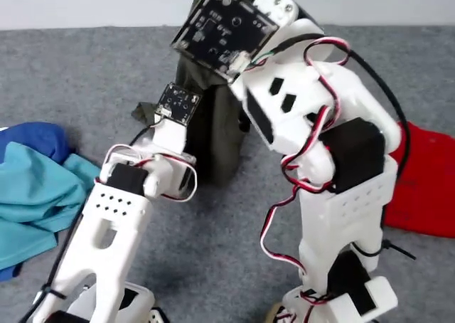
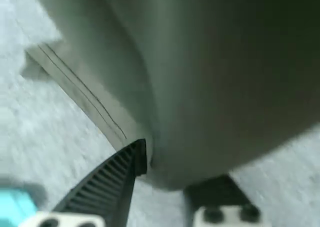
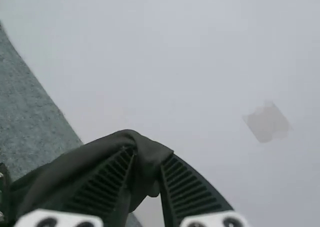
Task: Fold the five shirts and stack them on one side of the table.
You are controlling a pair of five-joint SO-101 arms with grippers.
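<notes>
A dark green shirt (image 1: 213, 131) hangs in a long drape over the grey table (image 1: 92, 67), held up at its top. In the right wrist view my right gripper (image 3: 147, 168) is raised high and shut on a bunched fold of that shirt (image 3: 75, 172). My left gripper (image 2: 161, 173) is low beside the shirt's left edge, and a bulge of the cloth (image 2: 200, 87) fills the space between its fingers (image 2: 112, 184). A hemmed edge of the shirt (image 2: 85, 104) trails toward the table.
A blue shirt (image 1: 35, 138) and a teal shirt (image 1: 35, 195) lie crumpled at the table's left edge. A red shirt (image 1: 426, 181) lies at the right edge, behind the right arm (image 1: 341, 181). Bare grey table stretches at the back left.
</notes>
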